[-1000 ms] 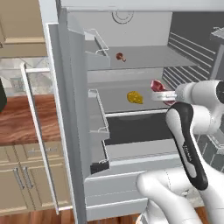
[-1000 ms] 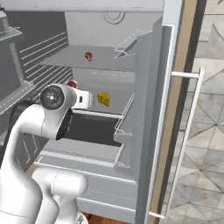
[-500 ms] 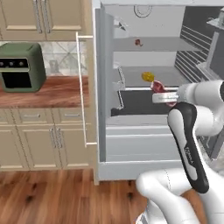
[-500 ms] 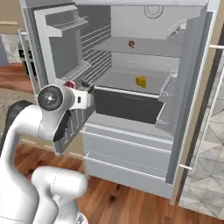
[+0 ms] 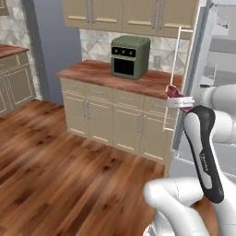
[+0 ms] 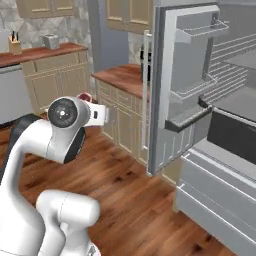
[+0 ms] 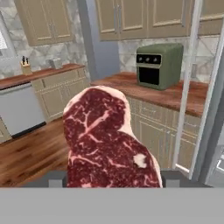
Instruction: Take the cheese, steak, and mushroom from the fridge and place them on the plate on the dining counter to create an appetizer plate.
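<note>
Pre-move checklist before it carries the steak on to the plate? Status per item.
1. steak held in the gripper: ok.
2. Steak clear of the fridge door: ok.
3. Steak hanging securely between the jaws: ok.
4. Floor ahead free of obstacles: ok.
5. Plate and dining counter located: cannot tell.
6. Clear of the cupboard counter with the green oven: ok.

One steak (image 7: 109,140), one green countertop oven (image 5: 130,56), one fridge (image 6: 210,125) with two open doors, one knife block (image 7: 26,68), and one dishwasher (image 7: 19,109) under the far counter.
</note>
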